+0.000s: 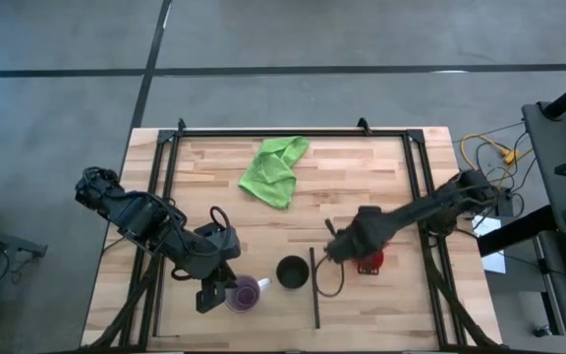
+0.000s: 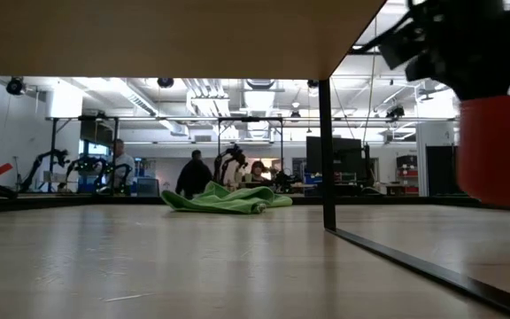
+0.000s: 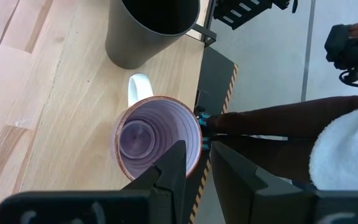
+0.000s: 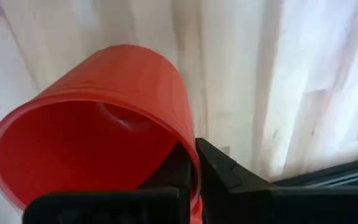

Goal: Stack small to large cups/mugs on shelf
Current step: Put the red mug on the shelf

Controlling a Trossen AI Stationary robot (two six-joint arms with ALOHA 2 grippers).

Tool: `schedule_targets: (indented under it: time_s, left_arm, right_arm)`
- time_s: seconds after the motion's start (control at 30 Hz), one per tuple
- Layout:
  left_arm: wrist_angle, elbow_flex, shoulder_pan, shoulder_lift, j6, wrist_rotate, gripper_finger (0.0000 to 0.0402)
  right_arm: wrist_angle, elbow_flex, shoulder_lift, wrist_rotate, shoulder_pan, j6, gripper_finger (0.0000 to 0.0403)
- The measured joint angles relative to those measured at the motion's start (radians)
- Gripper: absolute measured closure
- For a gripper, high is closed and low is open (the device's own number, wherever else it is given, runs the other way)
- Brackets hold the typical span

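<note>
The translucent purple cup (image 1: 246, 293) with a whitish handle (image 3: 138, 87) stands on the wood near the table's front edge, and my left gripper (image 1: 226, 293) is part open above it. The black handleless cup (image 1: 292, 271) stands just to its right, and shows in the left wrist view (image 3: 148, 31). My right gripper (image 1: 354, 254) is shut on the red mug (image 1: 369, 262), right of the black cup. A thin black bar (image 1: 313, 285) runs between the black cup and the red mug. In the low view a light wood board (image 2: 149, 35) spans overhead on a thin black upright (image 2: 327, 151). My left gripper does not hold the purple cup. The fingers come from above, pointing down. The cup stands upright on the wood. My right gripper has the red mug's rim (image 4: 191, 171), one finger inside the mug and one (image 4: 225, 171) outside. The mug is tilted, with its mouth toward the wrist. In the low view the mug's bottom (image 2: 498, 199) seems clear of the table.
A bright green cloth (image 1: 275, 169) lies crumpled at the table's far middle, and shows in the low view (image 2: 224, 199). A black metal frame (image 1: 263, 133) runs along the table's edges. A person's legs in dark trousers show past the table's edge. People stand in the room behind.
</note>
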Motion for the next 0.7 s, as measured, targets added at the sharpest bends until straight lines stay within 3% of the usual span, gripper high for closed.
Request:
schedule_targets:
  time_s: [0.23, 0.47, 0.7]
  left_arm:
    - [-0.001, 0.0, 0.0, 0.0, 0.0, 0.0, 0.034]
    - [-0.002, 0.0, 0.0, 0.0, 0.002, 0.0, 0.034]
    - [-0.002, 0.0, 0.006, 0.0, 0.003, 0.0, 0.034]
  right_arm:
    - [-0.009, -0.001, -0.097, 0.074, -0.101, -0.111, 0.0394]
    - [0.003, -0.003, -0.139, 0.144, -0.274, -0.248, 0.0394]
    - [0.186, 0.001, -0.111, 0.12, -0.511, -0.375, 0.0394]
